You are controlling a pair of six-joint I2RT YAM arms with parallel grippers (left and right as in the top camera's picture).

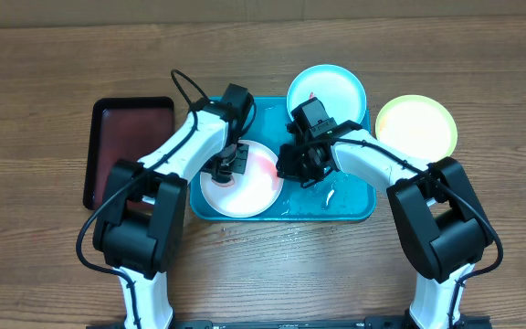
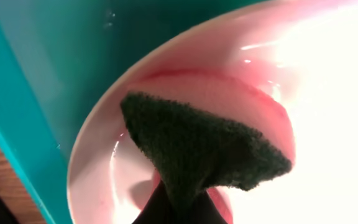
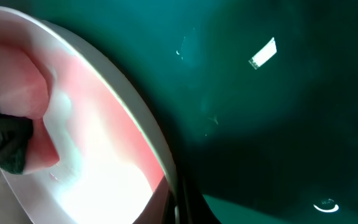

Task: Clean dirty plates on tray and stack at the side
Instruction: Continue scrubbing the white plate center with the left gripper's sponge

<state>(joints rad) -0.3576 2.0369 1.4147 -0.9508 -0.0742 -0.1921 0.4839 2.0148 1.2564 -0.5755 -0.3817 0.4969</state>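
Observation:
A white plate (image 1: 254, 187) with a red smear lies in the left half of the turquoise tray (image 1: 350, 196). My left gripper (image 1: 229, 166) is shut on a dark green sponge (image 2: 197, 146), which presses on the plate's (image 2: 328, 93) inside. The jaws of my right gripper (image 1: 292, 164) are closed on the plate's right rim (image 3: 135, 118). A pale cyan plate (image 1: 327, 91) with a small red mark sits at the tray's back right corner. On the table to the right lies a yellow-green plate (image 1: 416, 126).
A smaller black tray (image 1: 126, 151) with a dark red inside lies left of the turquoise tray. Wet glints and a small white patch (image 1: 330, 194) show on the tray floor. Wood-grain table surrounds everything.

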